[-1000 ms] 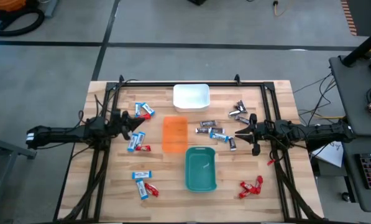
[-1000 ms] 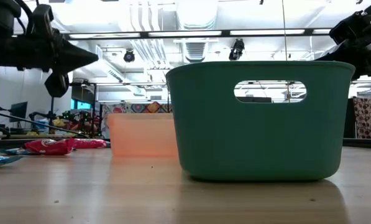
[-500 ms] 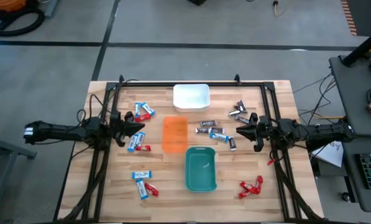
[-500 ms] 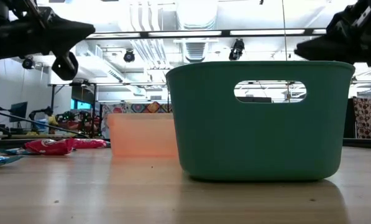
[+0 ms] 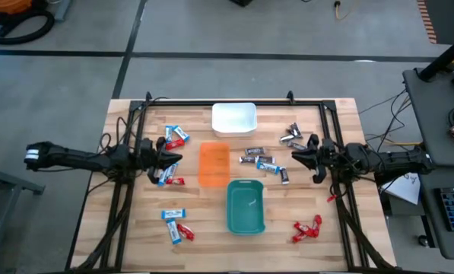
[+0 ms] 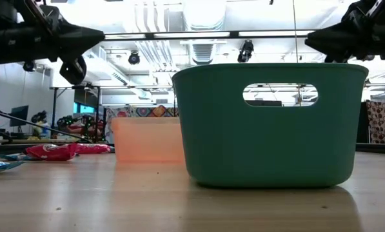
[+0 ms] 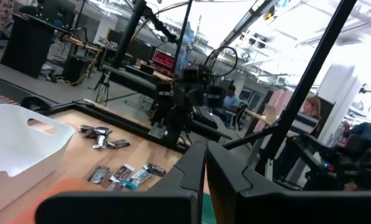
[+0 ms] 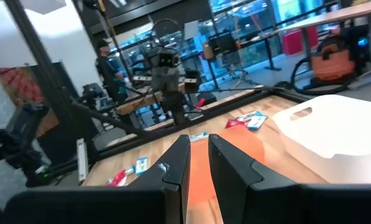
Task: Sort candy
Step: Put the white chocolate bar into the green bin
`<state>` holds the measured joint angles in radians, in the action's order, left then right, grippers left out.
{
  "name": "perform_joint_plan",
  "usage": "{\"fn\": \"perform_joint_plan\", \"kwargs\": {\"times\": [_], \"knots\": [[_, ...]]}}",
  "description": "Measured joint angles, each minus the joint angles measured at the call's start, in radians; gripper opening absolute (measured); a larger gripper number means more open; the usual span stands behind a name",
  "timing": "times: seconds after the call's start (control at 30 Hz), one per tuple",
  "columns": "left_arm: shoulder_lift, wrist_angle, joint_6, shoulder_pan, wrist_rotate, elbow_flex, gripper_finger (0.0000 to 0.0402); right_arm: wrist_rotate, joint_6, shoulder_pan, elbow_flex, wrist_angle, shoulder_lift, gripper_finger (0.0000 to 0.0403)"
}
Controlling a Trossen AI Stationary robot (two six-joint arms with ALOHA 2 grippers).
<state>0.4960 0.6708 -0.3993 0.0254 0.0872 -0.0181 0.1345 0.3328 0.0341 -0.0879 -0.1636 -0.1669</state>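
A: Reading from the left, your left claw (image 5: pixel 171 157) hangs above the desk (image 5: pixel 135 228) with its fingers nearly together and nothing held. A blue-and-white candy (image 5: pixel 164 174) lies just beside and below its tip, long axis roughly across the arm's reach, with a red candy (image 5: pixel 174 181) next to it.

B: And the other arm?

A: Your right claw (image 5: pixel 296 157) sits at the right, also nearly closed and empty. The dark candies (image 5: pixel 251 156) lie between it and the orange tray (image 5: pixel 214 164), so the right arm is nearer those and the left arm nearer the blue-and-white pieces.

B: The containers?

A: The orange tray and the white tray (image 5: pixel 234 118) look empty. The teal tray (image 5: pixel 246 207) shows a faint mark inside; you cannot tell whether it is a candy.
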Motion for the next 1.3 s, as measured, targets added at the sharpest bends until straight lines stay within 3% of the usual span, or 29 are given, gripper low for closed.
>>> {"fn": "perform_joint_plan", "kwargs": {"times": [0.33, 0.43, 0.7, 1.07, 1.3], "knots": [[0.046, 0.023, 0.000, 0.000, 0.012, 0.000, 0.0000, 0.074, -0.018, 0.000, -0.003, -0.014, -0.023, 0.0052], [0.057, 0.061, 0.040, -0.001, 0.026, -0.010, 0.0000, 0.137, -0.040, 0.000, -0.003, -0.043, -0.078, 0.0052], [0.106, 0.032, 0.238, -0.001, 0.026, -0.117, 0.0000, 0.167, -0.099, 0.000, -0.075, -0.083, -0.274, 0.0052], [0.224, -0.138, 0.311, -0.001, 0.026, -0.221, 0.0000, 0.180, -0.105, 0.000, -0.386, 0.430, -0.599, 0.0052], [0.265, -0.137, 0.312, -0.001, 0.032, -0.233, 0.0000, 0.181, -0.031, 0.000, -0.461, 0.567, -0.749, 0.0052]]}}
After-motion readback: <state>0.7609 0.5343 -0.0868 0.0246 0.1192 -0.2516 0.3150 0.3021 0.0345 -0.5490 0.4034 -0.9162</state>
